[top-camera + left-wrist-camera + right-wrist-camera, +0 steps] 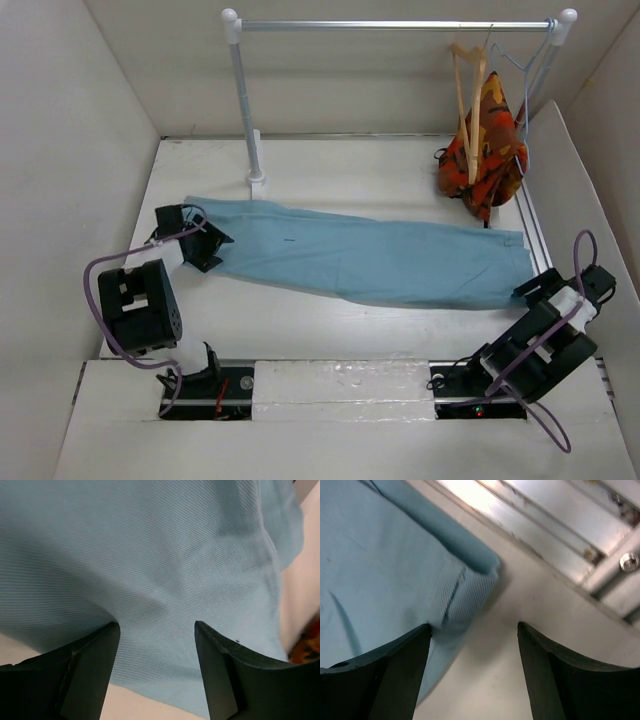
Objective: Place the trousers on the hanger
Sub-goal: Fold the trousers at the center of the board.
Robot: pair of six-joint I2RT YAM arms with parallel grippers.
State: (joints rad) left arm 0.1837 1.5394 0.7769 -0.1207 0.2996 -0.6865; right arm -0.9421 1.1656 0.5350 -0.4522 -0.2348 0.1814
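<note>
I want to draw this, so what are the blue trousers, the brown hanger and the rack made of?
Trousers: soft woven cloth, matte; fine diagonal ribs show close up. Hanger: probably wood, tan and smooth-looking. Rack: likely metal tube, shiny grey, with white joints, perhaps plastic.

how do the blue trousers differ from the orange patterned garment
The trousers are plain light blue; the orange patterned garment is orange-red with a busy print. The trousers lie spread out flat on the table; the garment hangs bunched up under the rail at the far right. The trousers stretch across most of the table, while the garment shows as a far smaller bundle. Both are soft cloth clothing.
</note>
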